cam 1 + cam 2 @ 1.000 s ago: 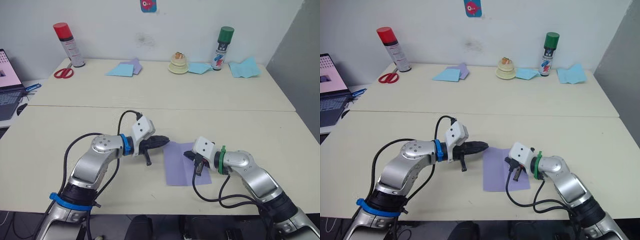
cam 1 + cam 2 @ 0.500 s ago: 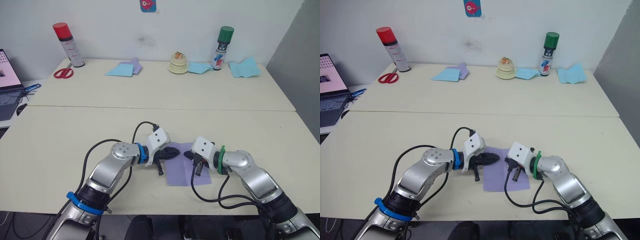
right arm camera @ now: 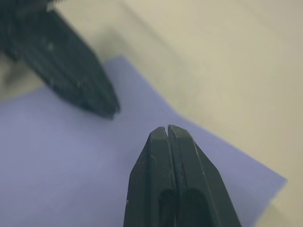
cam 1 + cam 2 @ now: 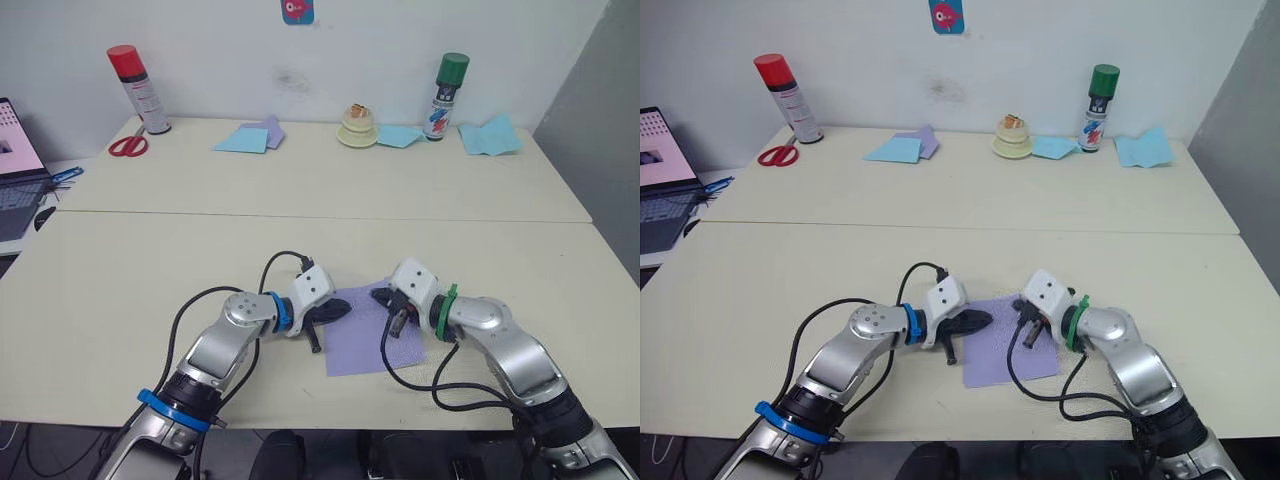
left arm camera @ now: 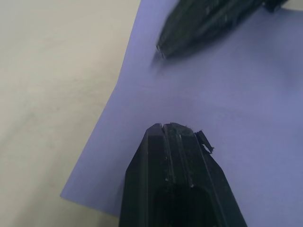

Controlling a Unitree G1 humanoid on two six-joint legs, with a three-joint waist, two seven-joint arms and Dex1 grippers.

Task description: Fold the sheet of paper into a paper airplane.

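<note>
We have the sheet of paper (image 4: 366, 330) lying flat and unfolded near the front edge of the table (image 4: 300, 235), between our two arms; a faint crease already shows across it, but by our judgement the folding has hardly begun. Our left gripper (image 4: 344, 308) is clenched, empty, its tip over the sheet's left edge; our right gripper (image 4: 381, 296) is likewise clenched on nothing, its tip over the far part of the sheet near the right side; whether either tip actually presses the paper we cannot tell. For the next fold we would pin the sheet with one closed tip and keep it from sliding; then work the other tip under a free edge or corner, lift gently and carry it across; thin paper slips and buckles easily on a smooth top, so we would move slowly and press low.
</note>
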